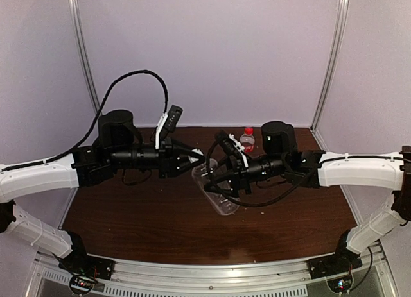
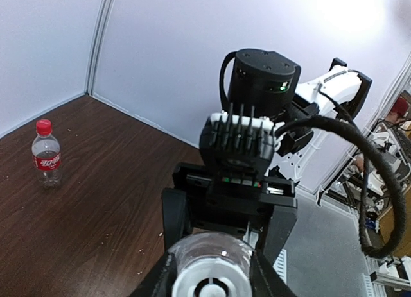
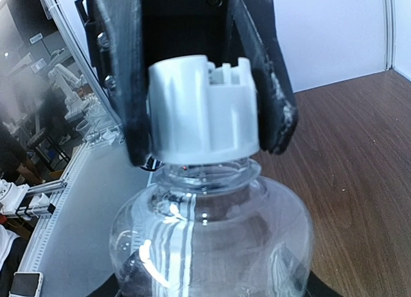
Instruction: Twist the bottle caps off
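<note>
A plain clear bottle [image 1: 222, 203] hangs tilted between the two arms above the table. Its white cap [image 3: 204, 108] sits on the neck, with my left gripper [image 2: 209, 271] opening around it; its black fingers [image 3: 122, 92] are at both sides of the cap. My right gripper [image 3: 212, 288] is closed around the bottle's body [image 3: 212, 239], its fingers showing only as dark edges at the bottom corners. The second bottle [image 2: 46, 157], with a red label and a red cap [image 2: 43, 126], stands upright at the back of the table [image 1: 128, 213], apart from both grippers.
White walls and metal corner posts [image 1: 83, 53] close in the wooden table on three sides. Black cables loop off both wrists [image 1: 138, 76]. The red-capped bottle [image 1: 247, 139] stands just behind the right arm's wrist.
</note>
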Robot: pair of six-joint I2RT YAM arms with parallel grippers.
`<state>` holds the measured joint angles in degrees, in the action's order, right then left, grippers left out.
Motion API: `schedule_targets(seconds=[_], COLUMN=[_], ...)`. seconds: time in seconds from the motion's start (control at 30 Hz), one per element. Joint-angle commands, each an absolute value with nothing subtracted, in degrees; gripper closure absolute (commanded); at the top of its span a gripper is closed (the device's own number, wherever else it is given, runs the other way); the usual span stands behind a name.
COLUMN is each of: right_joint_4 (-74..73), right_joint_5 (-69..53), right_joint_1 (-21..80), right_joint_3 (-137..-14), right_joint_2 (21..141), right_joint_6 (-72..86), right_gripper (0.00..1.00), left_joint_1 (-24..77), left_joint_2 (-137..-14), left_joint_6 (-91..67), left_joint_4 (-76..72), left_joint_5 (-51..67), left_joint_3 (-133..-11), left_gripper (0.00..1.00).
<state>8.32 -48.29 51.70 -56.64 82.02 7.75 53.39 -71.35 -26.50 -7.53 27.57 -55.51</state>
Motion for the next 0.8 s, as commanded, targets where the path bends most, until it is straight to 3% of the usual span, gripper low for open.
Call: schedule_targets(seconds=[0.0, 0.17, 0.3, 0.47, 0.77], right_joint_4=[15.27, 18.39, 20.19, 23.12, 25.97], right_joint_5=[-48.93, -48.78, -51.08, -56.04, -62.55], right_joint_1=[51.94, 51.93, 51.94, 51.9, 52.02], right_joint_3=[-54.06, -53.36, -52.57, -52.03, -52.3], right_joint_2=[81.67, 80.45, 79.89, 79.34, 78.05], right_joint_6=[11.99, 13.9, 15.55, 18.05, 21.58], right_gripper=[0.48, 0.52, 0.53, 0.53, 0.53], left_joint_1=[53.85, 53.88, 53.88, 53.88, 53.79], left_joint_2=[-68.61, -67.63, -66.81, -66.88, -67.78], left_joint_6=[-23.82, -21.96, -22.14, -22.02, -20.25], left_joint_4=[-14.34, -16.08, -18.28, -18.29, -20.51], left_joint_5=[27.69, 27.78, 29.0, 32.63, 39.83], left_joint_3=[-55.52, -55.02, -54.33, -54.82, -55.68], left_gripper=[0.52, 0.22, 0.07, 0.08, 0.19])
